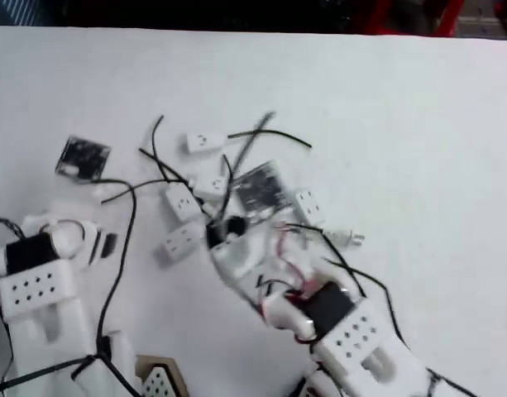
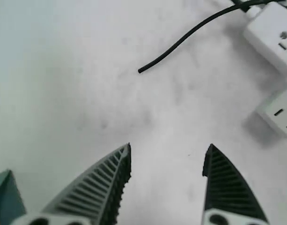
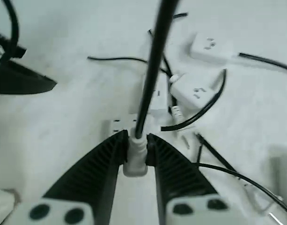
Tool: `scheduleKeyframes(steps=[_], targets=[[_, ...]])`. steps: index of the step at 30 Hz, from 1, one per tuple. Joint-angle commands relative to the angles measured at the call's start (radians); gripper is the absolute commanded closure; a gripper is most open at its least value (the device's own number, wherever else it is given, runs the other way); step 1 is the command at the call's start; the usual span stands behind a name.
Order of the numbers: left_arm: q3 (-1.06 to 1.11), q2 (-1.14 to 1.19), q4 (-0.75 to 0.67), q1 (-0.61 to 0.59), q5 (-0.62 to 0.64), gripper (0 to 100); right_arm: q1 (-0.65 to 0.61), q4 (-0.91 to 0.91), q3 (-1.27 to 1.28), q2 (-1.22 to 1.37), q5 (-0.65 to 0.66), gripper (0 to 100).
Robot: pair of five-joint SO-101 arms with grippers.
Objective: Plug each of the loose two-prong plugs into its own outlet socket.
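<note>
My right gripper (image 3: 136, 139) is shut on a white plug (image 3: 135, 161) whose black cable (image 3: 152, 61) runs up and away. It hangs over a white outlet socket (image 3: 119, 125); in the high view this gripper (image 1: 224, 233) sits beside the socket (image 1: 182, 240). More white sockets (image 1: 205, 142) (image 1: 181, 201) (image 1: 307, 205) lie around among black cables. A loose two-prong plug (image 1: 348, 238) lies to the right of the cluster. My left gripper (image 2: 169, 157) is open over bare table, with two sockets (image 2: 274, 33) (image 2: 279, 112) off to one side; in the high view it (image 1: 106, 244) stands at the lower left.
Two dark square boards (image 1: 82, 157) (image 1: 260, 188) sit on my arms above the white table (image 1: 402, 124). A loose black cable end (image 2: 141, 70) lies ahead of the left gripper. A brown-edged piece (image 1: 158, 376) sits at the front edge. Free room spreads across the far and right side.
</note>
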Motion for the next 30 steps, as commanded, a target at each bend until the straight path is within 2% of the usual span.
scheduleKeyframes(steps=[1, 8, 15, 21, 30], targets=[[0.094, -0.05, -0.098, -0.038, 0.064, 75, -0.085, 0.004, -0.132, 0.143, 0.002, 98.1], [0.213, -0.05, -0.221, -0.039, 0.12, 75, -0.12, -0.021, -0.293, 0.447, -0.002, 98.1], [0.269, -0.05, -0.293, -0.039, 0.186, 75, -0.159, -0.246, -0.262, 0.596, -0.002, 98.1], [0.273, -0.05, -0.292, -0.039, 0.186, 75, -0.127, -0.374, -0.256, 0.719, -0.003, 98.1], [0.275, -0.05, -0.29, -0.039, 0.186, 75, -0.102, -0.438, -0.256, 0.839, 0.0, 98.1]])
